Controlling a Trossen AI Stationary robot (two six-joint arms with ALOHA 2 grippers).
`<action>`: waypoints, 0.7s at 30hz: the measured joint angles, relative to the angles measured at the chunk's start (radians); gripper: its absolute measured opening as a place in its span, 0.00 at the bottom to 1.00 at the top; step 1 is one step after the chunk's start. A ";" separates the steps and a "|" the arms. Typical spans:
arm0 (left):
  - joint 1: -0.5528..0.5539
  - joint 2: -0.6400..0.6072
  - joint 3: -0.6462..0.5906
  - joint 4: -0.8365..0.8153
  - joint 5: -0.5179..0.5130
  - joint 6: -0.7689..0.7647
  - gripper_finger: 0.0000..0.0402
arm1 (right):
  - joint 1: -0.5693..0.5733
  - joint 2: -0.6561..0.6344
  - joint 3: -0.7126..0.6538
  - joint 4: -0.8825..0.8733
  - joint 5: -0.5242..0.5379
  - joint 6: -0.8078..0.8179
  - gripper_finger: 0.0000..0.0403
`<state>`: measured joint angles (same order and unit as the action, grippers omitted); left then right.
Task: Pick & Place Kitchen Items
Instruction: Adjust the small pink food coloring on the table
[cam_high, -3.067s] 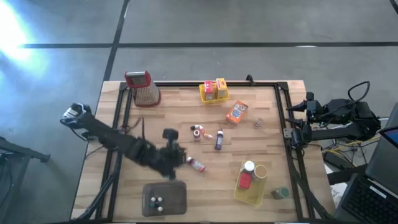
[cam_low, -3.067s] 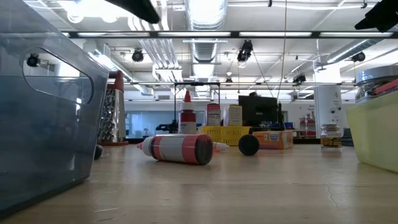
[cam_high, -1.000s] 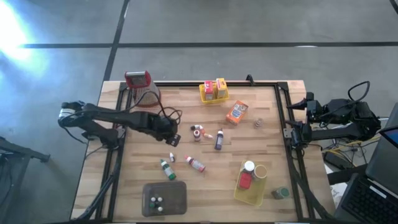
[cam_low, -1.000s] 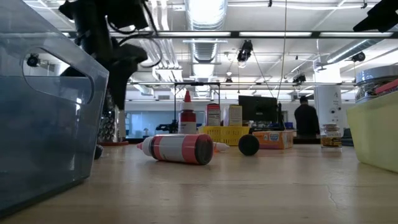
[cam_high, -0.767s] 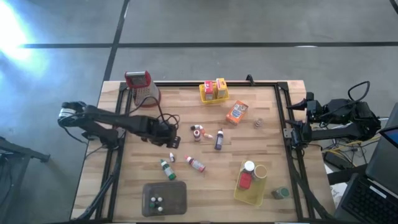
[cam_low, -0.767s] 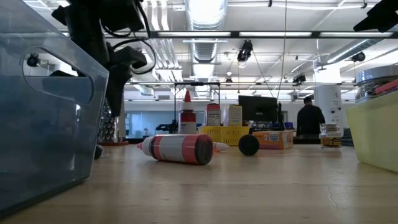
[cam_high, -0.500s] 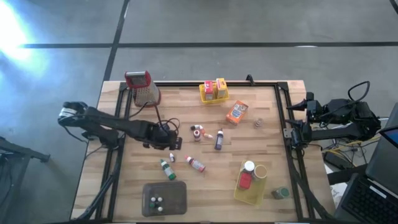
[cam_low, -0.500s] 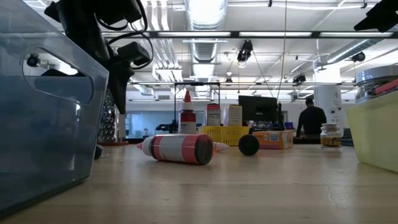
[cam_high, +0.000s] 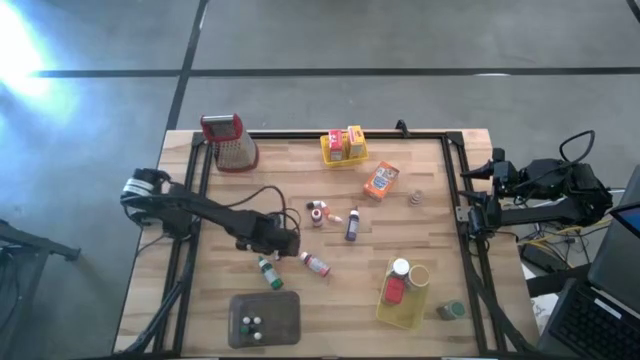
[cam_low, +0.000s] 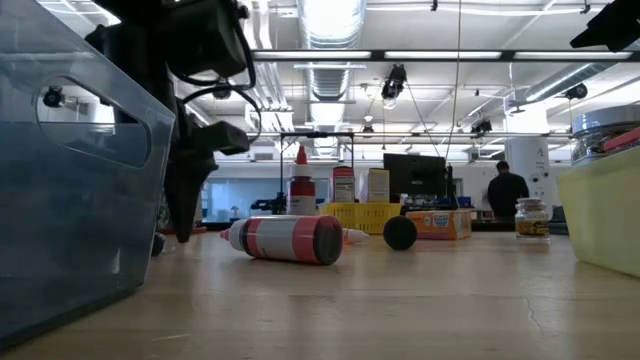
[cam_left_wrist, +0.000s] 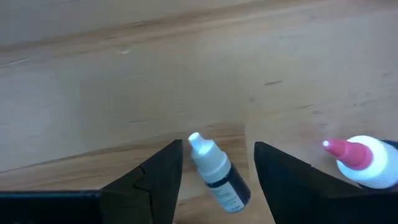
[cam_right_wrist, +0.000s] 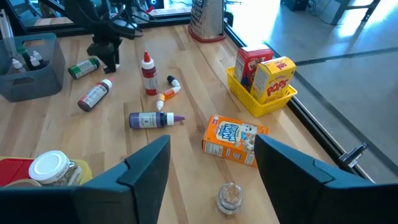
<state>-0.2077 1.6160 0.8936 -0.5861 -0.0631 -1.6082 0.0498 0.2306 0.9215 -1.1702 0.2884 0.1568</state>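
Left wrist view shows the left tool (cam_left_wrist: 216, 180) low over the surface (cam_left_wrist: 186, 74), fingers apart, a small white-capped dropper bottle (cam_left_wrist: 217, 176) lying between them, slanted. A red-tipped bottle (cam_left_wrist: 360, 163) lies just beside one finger. I'd worry the round bottle rolls or pivots out as the fingers close, or that finger nudges its neighbour. The right tool (cam_right_wrist: 211, 168) waits open, well apart.

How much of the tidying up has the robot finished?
Some looks done: small bottles sit in the grey tray, two boxes in one yellow basket, jars in the other basket. Right now the left gripper is open around a tiny white-capped bottle lying on the table. The right gripper waits at the table's edge. Left out: the orange box, several loose bottles and a small jar.
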 joint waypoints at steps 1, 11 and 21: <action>0.000 0.014 0.009 0.000 0.002 0.009 0.51 | 0.000 0.000 0.000 0.000 0.000 0.000 0.55; 0.000 0.046 0.042 -0.050 0.017 0.060 0.36 | 0.000 0.000 0.000 0.000 0.000 0.000 0.58; 0.000 0.036 0.044 -0.033 0.017 0.089 0.18 | 0.000 0.000 0.000 0.000 0.000 0.000 0.66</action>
<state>-0.2077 1.6524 0.9371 -0.6193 -0.0460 -1.5191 0.0498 0.2306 0.9215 -1.1702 0.2883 0.1570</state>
